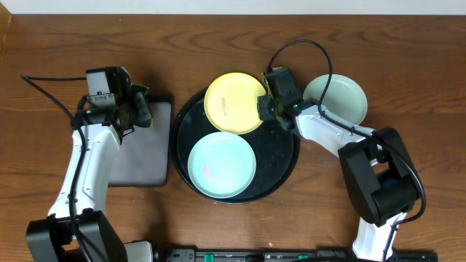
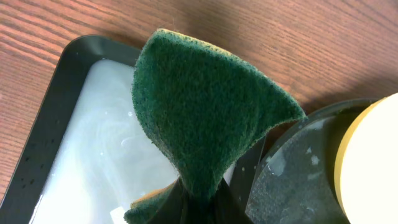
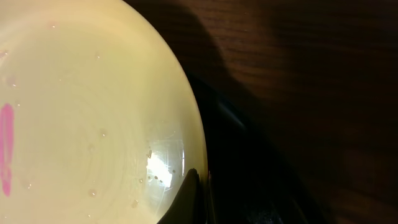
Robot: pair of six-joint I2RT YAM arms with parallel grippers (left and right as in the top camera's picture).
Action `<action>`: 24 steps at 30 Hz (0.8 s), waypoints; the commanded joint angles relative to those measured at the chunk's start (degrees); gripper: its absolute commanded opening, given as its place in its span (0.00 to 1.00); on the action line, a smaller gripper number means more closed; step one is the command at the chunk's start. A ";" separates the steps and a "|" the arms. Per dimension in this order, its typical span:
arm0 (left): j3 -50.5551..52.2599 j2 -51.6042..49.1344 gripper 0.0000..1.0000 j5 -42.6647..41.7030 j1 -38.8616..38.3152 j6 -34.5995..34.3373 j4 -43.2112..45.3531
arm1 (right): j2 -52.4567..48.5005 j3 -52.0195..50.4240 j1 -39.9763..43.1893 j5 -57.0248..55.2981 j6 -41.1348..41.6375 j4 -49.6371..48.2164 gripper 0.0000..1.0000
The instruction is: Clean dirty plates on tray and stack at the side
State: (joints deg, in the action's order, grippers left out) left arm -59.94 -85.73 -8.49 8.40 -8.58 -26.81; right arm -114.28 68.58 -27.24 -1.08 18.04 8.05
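The round black tray (image 1: 284,156) holds a pale yellow plate (image 1: 233,102) at its far side and a mint plate (image 1: 222,164) with a small red smear at its near side. Another mint plate (image 1: 336,100) lies on the table to the tray's right. My right gripper (image 1: 266,107) is shut on the yellow plate's (image 3: 93,106) right rim, one finger (image 3: 186,199) lying over the inner edge. A pink smear (image 3: 6,146) marks that plate. My left gripper (image 1: 137,109) is shut on a folded green sponge (image 2: 199,112), left of the round tray (image 2: 292,180).
A rectangular black tray (image 1: 142,145) with whitish liquid (image 2: 93,143) sits under the sponge, close beside the round tray's left rim. Wooden table (image 1: 408,80) surrounds everything. The right arm's cable (image 1: 313,45) loops above the far mint plate.
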 commanded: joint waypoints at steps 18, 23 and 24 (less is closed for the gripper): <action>-3.48 15.69 0.07 6.43 -14.99 0.17 -0.42 | 0.48 -0.11 -0.50 3.10 -4.79 1.33 0.01; -3.45 14.91 0.07 6.38 -20.09 -3.21 1.66 | 0.48 -0.11 -0.61 3.23 -3.80 1.16 0.01; -3.45 14.36 0.07 6.36 -21.16 -3.96 2.14 | 0.48 -0.11 -0.61 3.52 -2.95 1.14 0.01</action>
State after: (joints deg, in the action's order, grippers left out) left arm -62.00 -70.32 -3.22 -9.98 -9.54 -25.69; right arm -114.28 68.58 -27.14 0.54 15.27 8.84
